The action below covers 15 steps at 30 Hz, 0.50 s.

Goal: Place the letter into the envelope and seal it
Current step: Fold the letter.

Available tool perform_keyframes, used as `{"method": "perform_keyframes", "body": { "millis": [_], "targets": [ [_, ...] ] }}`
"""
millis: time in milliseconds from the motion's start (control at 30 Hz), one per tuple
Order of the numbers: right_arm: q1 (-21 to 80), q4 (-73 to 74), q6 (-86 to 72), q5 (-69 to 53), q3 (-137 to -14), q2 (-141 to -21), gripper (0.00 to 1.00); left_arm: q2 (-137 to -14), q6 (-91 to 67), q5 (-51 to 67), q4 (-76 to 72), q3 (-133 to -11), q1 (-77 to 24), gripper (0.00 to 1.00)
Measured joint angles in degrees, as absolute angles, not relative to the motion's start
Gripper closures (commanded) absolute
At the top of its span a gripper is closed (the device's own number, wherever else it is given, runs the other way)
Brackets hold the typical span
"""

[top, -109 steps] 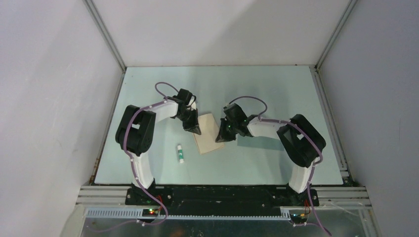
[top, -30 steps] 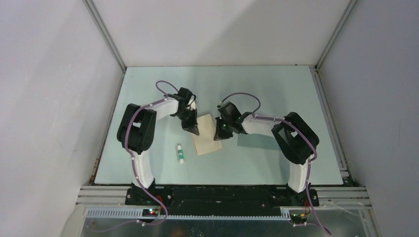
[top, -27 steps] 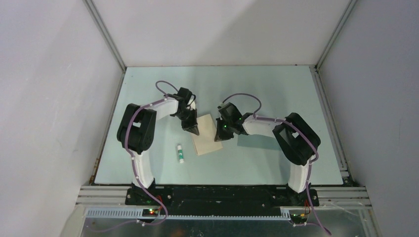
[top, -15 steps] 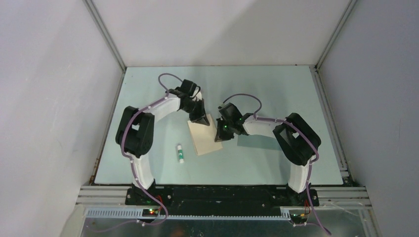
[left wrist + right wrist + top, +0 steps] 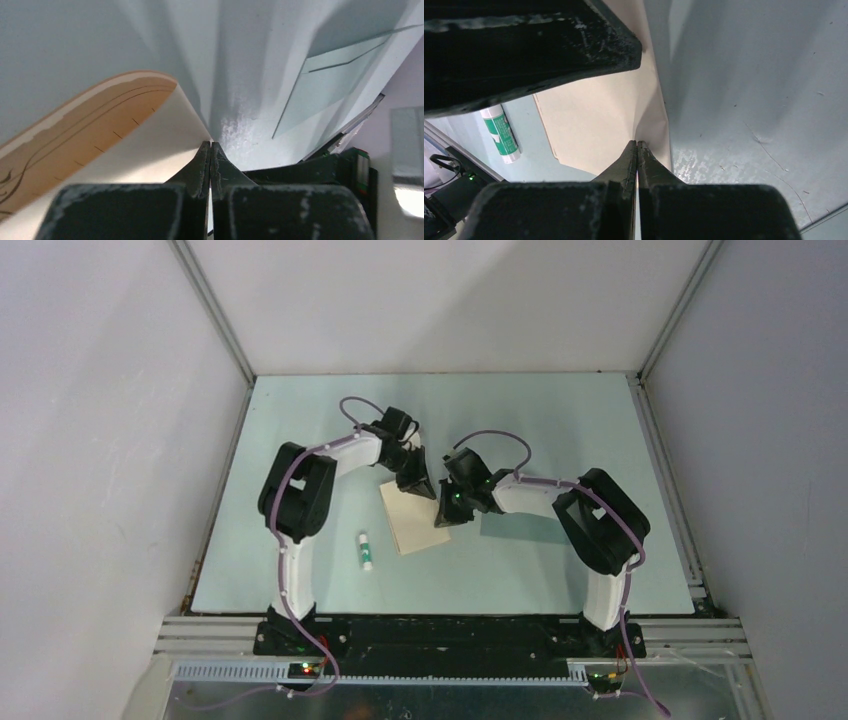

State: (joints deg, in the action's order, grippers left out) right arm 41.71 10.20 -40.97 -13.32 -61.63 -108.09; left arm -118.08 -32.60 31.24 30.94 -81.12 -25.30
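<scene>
Curling upward between the arms, the letter (image 5: 408,522) is being pinched twice: the left gripper (image 5: 210,150) clenching its far corner, the right gripper (image 5: 637,147) its right edge. Finishing and pressing the fold is probably wisest, before steering toward the envelope (image 5: 508,528) just rightward.

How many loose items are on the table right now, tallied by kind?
letter: 1
envelope: 1
white and green stick: 1
Total: 3
</scene>
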Motion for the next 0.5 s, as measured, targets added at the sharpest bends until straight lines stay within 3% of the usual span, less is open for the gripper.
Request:
{"method": "perform_keyframes", "body": {
  "millis": [500],
  "targets": [
    [41.43,4.58,-41.82,-13.72,-57.56,-106.61,1.00,-125.51,-32.47,27.53,34.09,-90.00,-23.29,1.00]
  ]
}}
